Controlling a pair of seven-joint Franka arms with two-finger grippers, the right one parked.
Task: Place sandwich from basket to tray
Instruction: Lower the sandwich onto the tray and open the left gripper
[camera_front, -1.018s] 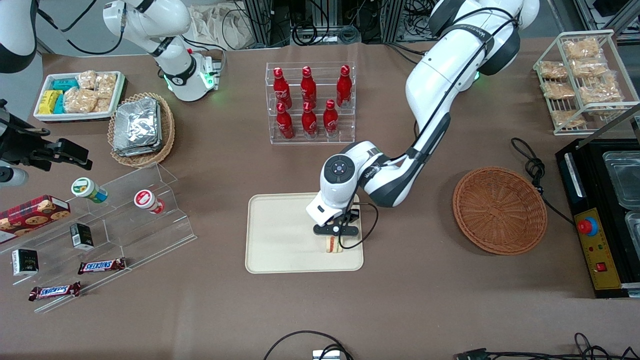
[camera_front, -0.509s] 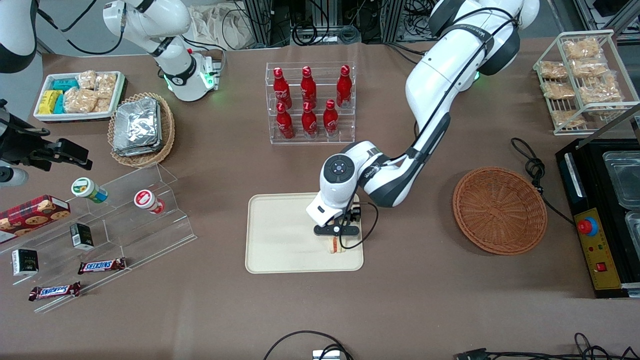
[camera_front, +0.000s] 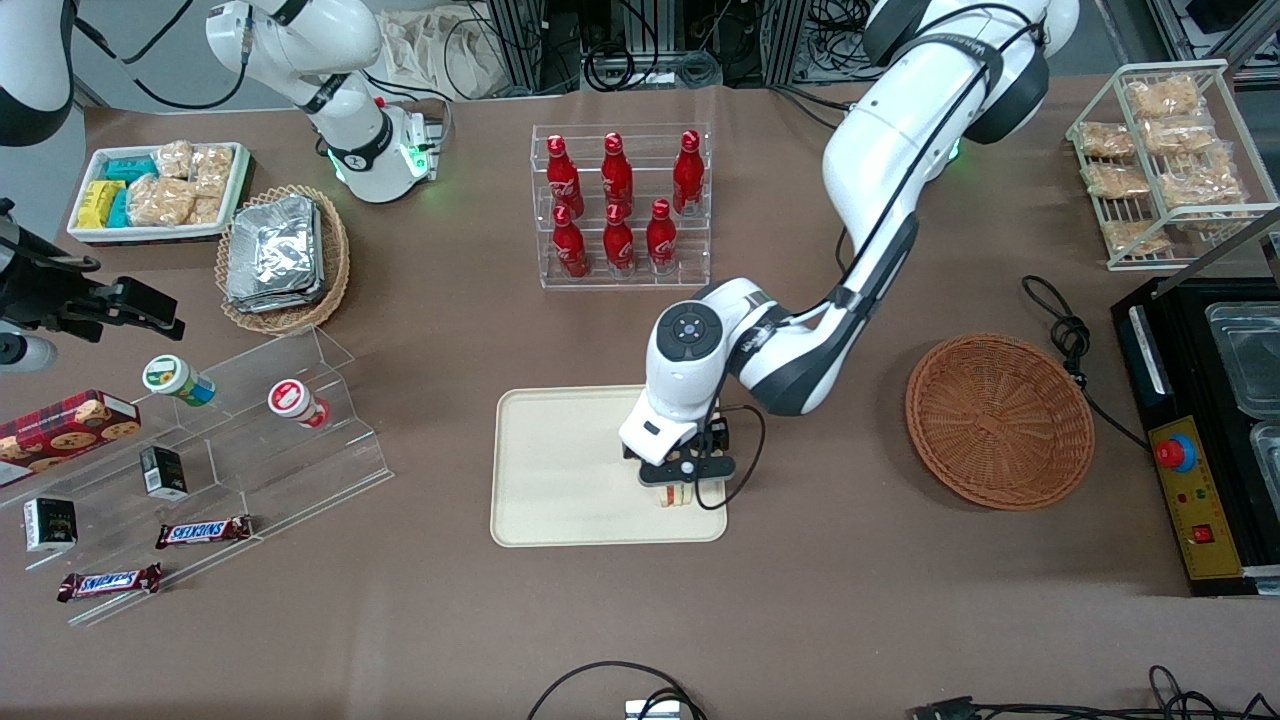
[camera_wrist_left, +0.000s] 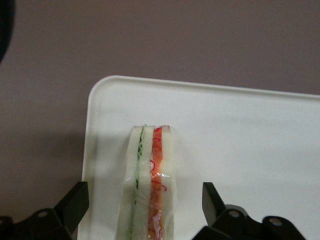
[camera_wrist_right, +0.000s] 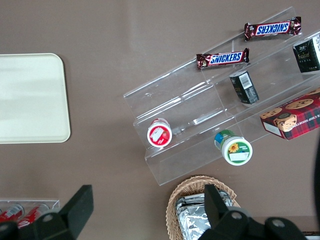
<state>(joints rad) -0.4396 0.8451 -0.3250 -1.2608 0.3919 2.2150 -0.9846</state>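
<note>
Sandwich (camera_front: 676, 495) on tray (camera_front: 560, 480), at the corner nearest the front camera and toward the basket (camera_front: 998, 420). Gripper (camera_front: 682, 478) directly above sandwich, fingers (camera_wrist_left: 75, 205) spread clear on either side. Basket beside tray, toward working arm's end.

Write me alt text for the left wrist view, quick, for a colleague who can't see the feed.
A triangular white-bread sandwich with green and orange-red filling stands on its edge on the cream-beige rectangular tray, near a rounded corner. The left arm's gripper hangs over it with its black fingers open, spread clear of both bread faces. Brown tabletop surrounds the tray.
</note>
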